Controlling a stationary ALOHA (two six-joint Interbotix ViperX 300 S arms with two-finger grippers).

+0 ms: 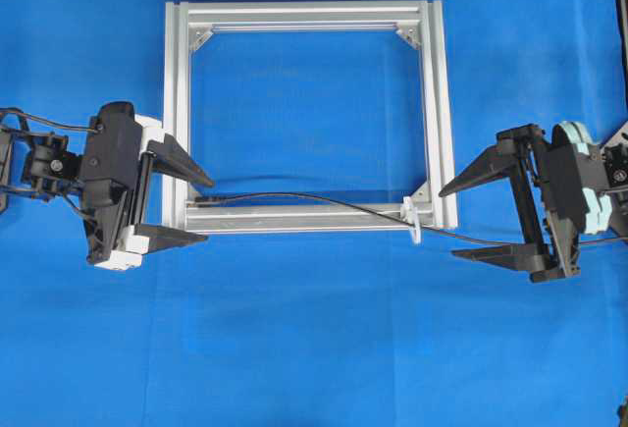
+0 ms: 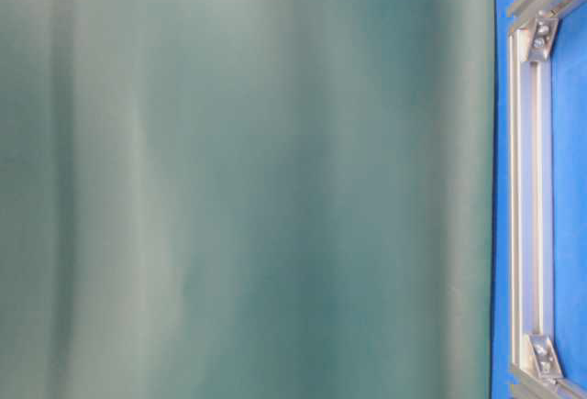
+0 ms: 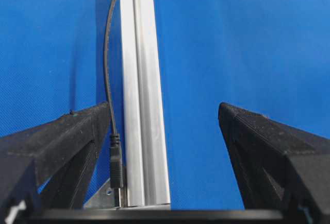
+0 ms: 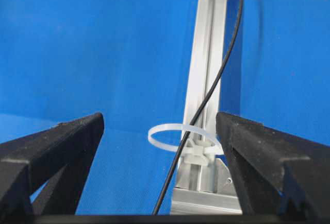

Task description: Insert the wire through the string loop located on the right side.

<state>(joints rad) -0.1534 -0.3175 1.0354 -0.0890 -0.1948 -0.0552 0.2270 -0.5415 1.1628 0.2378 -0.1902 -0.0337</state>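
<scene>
Judging from the overhead view, the long thin black wire (image 1: 324,201) already passes through the small white string loop (image 1: 415,221) at the square silver aluminium frame's (image 1: 432,103) lower right corner, its slim plug tip (image 3: 116,165) lying by the lower left corner. Both the left gripper (image 1: 184,199) and the right gripper (image 1: 476,221) stand wide apart, holding nothing. To finish well, withdraw each arm straight back, keeping the right jaws off the wire trailing between them, so the loop stays threaded.
</scene>
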